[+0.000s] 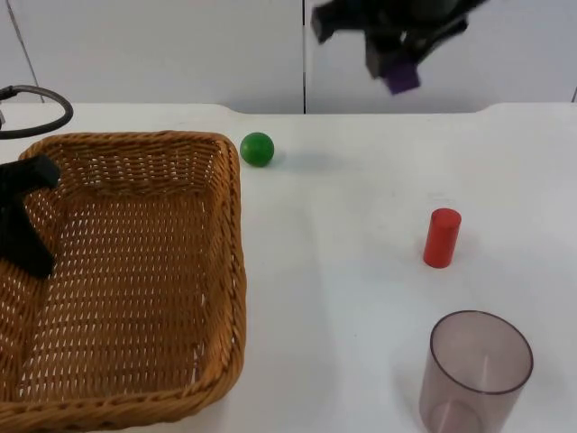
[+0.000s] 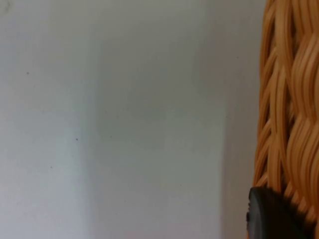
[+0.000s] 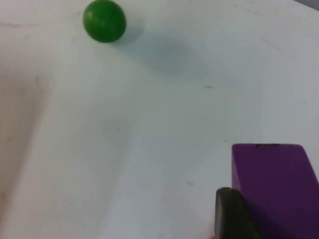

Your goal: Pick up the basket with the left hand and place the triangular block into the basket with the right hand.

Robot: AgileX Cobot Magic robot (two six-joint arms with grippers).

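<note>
Wicker basket [image 1: 135, 280] fills 8 o'clock of table [image 1: 361, 271], left hand [image 1: 27, 216] clamped on its left rim; light, stiff weave. Right hand [image 1: 397, 63] at 1 o'clock, high, grips purple triangular block [image 1: 403, 79]: hard, slick, light; hold by flat faces.

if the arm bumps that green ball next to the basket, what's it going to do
The green ball would likely roll freely: it is round, and the white table around it looks flat and smooth. Nudged leftward, it would probably stop against the basket wall close beside it. It looks solid and hard, so a bump seems unlikely to damage it.
</note>
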